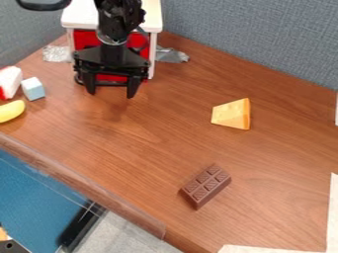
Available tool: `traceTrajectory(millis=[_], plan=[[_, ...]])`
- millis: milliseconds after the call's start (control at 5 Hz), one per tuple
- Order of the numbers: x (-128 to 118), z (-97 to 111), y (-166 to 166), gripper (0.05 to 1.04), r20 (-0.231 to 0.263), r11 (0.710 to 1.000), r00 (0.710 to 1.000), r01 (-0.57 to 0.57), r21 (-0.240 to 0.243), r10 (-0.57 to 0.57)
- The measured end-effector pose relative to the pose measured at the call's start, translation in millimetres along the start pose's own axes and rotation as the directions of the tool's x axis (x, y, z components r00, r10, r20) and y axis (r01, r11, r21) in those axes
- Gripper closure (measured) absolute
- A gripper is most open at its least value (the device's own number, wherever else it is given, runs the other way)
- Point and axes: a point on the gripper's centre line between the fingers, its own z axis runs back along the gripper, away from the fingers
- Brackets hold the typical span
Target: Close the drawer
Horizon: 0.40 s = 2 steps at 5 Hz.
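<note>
Camera view: one black end effector (112, 90), released, fingers apart, before the red drawer (86, 38); one cheese wedge (230, 114), one chocolate piece (206, 186), on the desk (145, 148).

Loose objects.
Yellow-orange cheese wedge (231, 114) lies well apart from segmented brown chocolate bar (205, 186); at left, yellow banana (11, 110) lies near pale blue cube (33, 89), beside white-and-red block (9, 83).
</note>
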Motion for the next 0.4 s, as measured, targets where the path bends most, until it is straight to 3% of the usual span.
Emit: traceTrajectory(millis=[400], plan=[[14.4, 3.2, 4.7, 0.084, 0.047, 1.000, 0.999, -0.011, 0.019, 0.010]])
